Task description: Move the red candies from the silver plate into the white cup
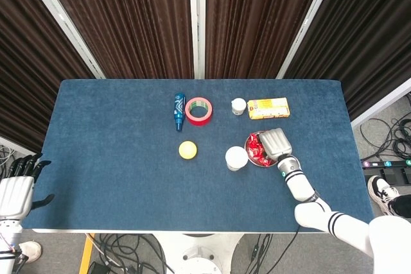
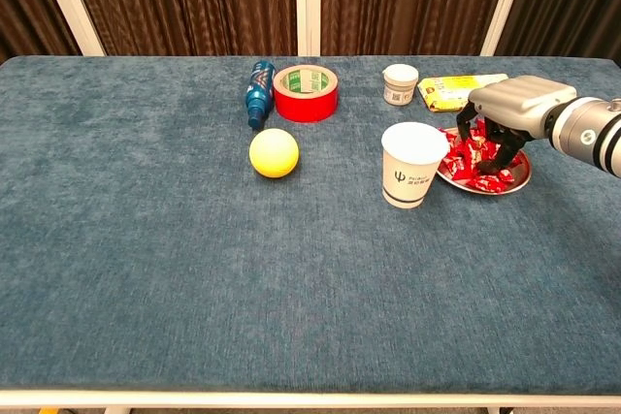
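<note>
A silver plate heaped with red candies sits right of centre, and the white cup stands upright just to its left, touching or nearly touching the rim. My right hand hovers low over the plate, fingers apart and pointing down into the pile, tips among the wrappers. No candy shows lifted in it. From the head view the hand covers the right half of the candies, beside the cup. My left hand hangs off the table's left side, fingers spread and empty.
Behind the plate lie a yellow box and a small white jar. A red tape roll and a blue bottle lie at the back centre, with a yellow ball in front of them.
</note>
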`<action>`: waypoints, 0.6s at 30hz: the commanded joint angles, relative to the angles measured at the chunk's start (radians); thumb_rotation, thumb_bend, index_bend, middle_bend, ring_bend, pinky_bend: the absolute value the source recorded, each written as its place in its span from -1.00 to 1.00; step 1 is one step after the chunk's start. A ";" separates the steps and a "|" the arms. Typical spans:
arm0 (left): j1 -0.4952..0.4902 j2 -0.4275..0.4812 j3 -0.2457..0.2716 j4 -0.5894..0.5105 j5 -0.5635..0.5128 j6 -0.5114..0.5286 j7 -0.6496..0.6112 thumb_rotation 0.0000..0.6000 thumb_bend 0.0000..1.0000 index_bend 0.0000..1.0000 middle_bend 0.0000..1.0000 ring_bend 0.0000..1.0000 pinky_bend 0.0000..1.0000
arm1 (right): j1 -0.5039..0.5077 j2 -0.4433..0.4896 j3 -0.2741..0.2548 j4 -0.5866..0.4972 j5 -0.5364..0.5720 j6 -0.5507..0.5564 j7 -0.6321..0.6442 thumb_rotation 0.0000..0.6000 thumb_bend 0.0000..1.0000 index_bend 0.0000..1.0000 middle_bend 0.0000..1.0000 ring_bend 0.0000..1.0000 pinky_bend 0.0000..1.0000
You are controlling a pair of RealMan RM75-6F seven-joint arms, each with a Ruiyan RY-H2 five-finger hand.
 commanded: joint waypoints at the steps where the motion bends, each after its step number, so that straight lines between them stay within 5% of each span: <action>1: 0.001 0.000 0.000 0.000 0.001 0.001 0.000 1.00 -1.00 -0.42 -0.56 -0.75 -0.75 | 0.000 0.007 0.004 -0.012 -0.007 0.014 0.014 1.00 -0.31 0.37 1.00 1.00 1.00; 10: 0.003 0.008 -0.003 -0.007 0.000 0.007 0.004 1.00 -1.00 -0.42 -0.56 -0.75 -0.75 | -0.048 0.213 0.042 -0.323 -0.101 0.167 0.095 1.00 -0.31 0.39 1.00 1.00 1.00; 14: 0.004 0.005 -0.004 -0.011 0.008 0.016 0.002 1.00 -1.00 -0.42 -0.56 -0.75 -0.75 | -0.053 0.288 0.043 -0.474 -0.133 0.172 0.127 1.00 -0.31 0.38 1.00 1.00 1.00; 18: 0.005 0.007 -0.003 -0.011 0.010 0.017 0.003 1.00 -1.00 -0.42 -0.56 -0.75 -0.75 | -0.027 0.285 0.025 -0.515 -0.138 0.132 0.117 1.00 -0.33 0.31 1.00 1.00 1.00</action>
